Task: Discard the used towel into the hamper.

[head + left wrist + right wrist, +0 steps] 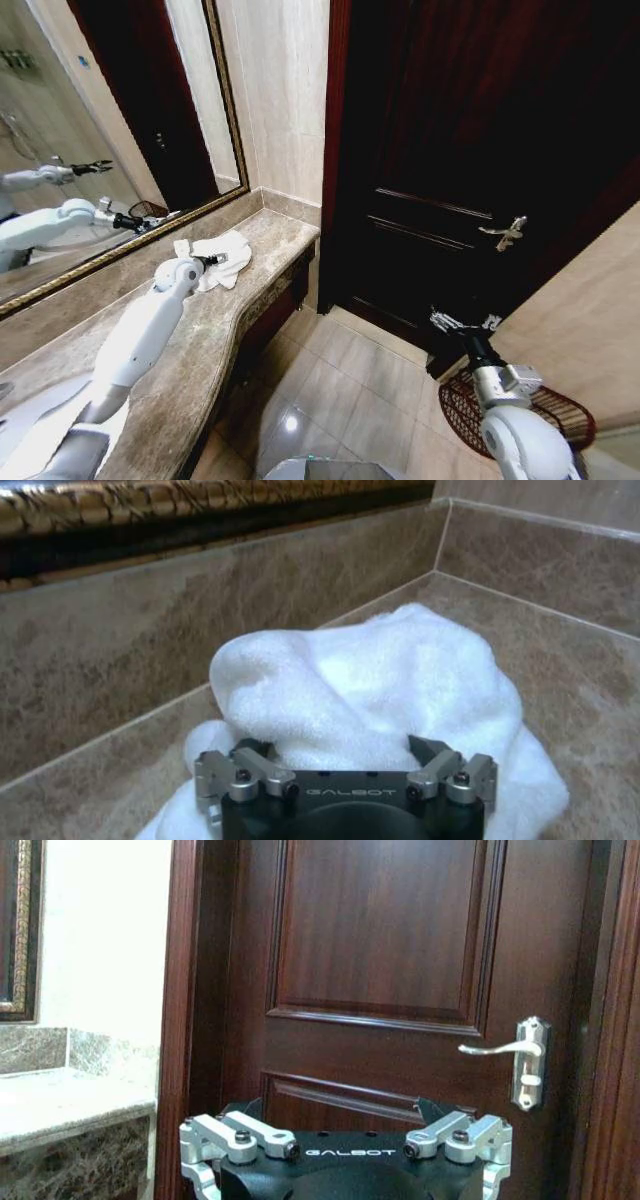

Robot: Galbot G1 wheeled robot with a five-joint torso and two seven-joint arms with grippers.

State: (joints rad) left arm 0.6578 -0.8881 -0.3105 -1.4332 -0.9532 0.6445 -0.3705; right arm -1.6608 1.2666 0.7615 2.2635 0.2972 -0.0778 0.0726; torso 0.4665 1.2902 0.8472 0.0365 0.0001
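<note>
Marble counter (200, 360) runs along the left of the head view under a gold-framed mirror (120, 150). On it, a little left of the frame's centre and near the back ledge, lies a crumpled white towel (225, 258). The left gripper (212, 261) is stretched out over the counter and sits right at the towel. In the left wrist view its two fingers (252, 748) are spread wide, pressed down into the folds of the towel (370, 682) on either side of a raised bunch of cloth; they have not closed on it.

At the lower right of the head view the hamper (555, 410), a dark reddish-brown round basket, stands on the tiled floor (340, 390) against the wall. The right gripper (462, 322) hovers above it, well apart from the towel, pointing toward the dark wooden door (470, 150) with its silver handle (505, 232). Its fingers (250, 1108) are spread wide and hold nothing.
</note>
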